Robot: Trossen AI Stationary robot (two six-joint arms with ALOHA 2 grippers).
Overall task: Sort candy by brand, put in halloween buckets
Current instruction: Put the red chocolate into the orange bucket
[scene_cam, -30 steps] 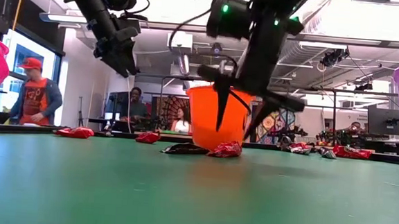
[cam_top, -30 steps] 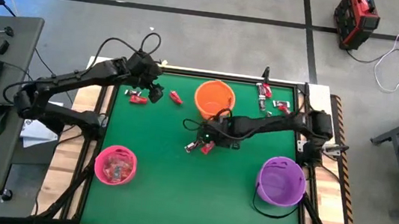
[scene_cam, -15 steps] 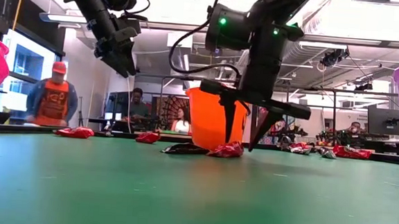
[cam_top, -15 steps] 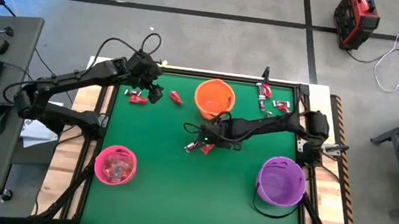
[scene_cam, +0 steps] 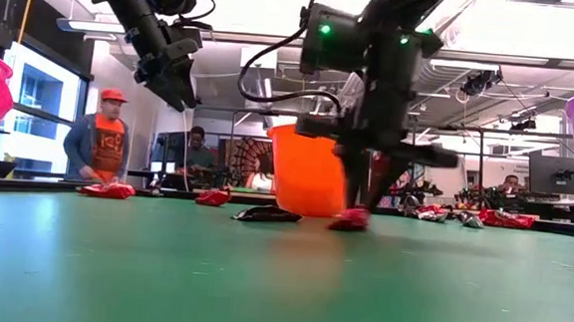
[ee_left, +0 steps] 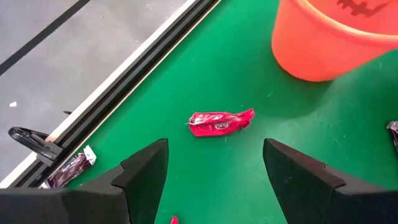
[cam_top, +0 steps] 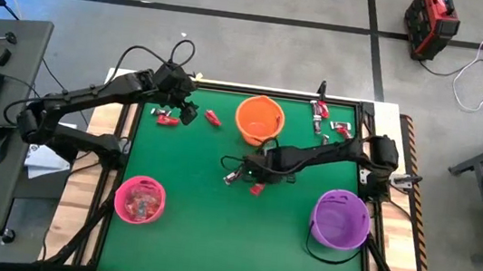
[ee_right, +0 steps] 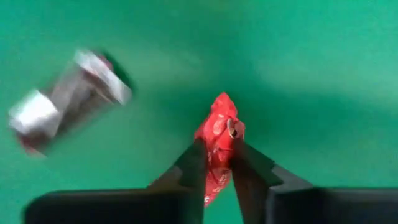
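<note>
My right gripper (ee_right: 217,157) points down at mid-table, shut on a red candy (ee_right: 217,144), just near of the orange bucket (cam_top: 259,119). A silvery-dark candy (cam_top: 230,176) lies flat on the mat beside it. The pink bucket (cam_top: 139,200), with candy inside, stands near left, and the purple bucket (cam_top: 340,217) near right. My left gripper (ee_left: 214,154) hangs open, raised over the far left, above a red candy (ee_left: 221,122) lying on the mat. My right gripper pinches the red candy's middle (ee_right: 219,134) between its two fingers, coming from above and pointing down. One wrapper end sticks out beyond the fingertips. In the low view the candy (scene_cam: 349,221) sits at mat level under the fingers.
More red candies lie along the far edge at the left (cam_top: 167,120) and at the far right (cam_top: 320,115), (cam_top: 341,129). A dark candy (ee_left: 71,167) lies on the mat by the table frame. People stand in the room beyond the table.
My right gripper has rolled at the wrist, sunk a little and shut on the red candy. The candy has slid slightly toward the near edge, away from the silvery-dark piece.
</note>
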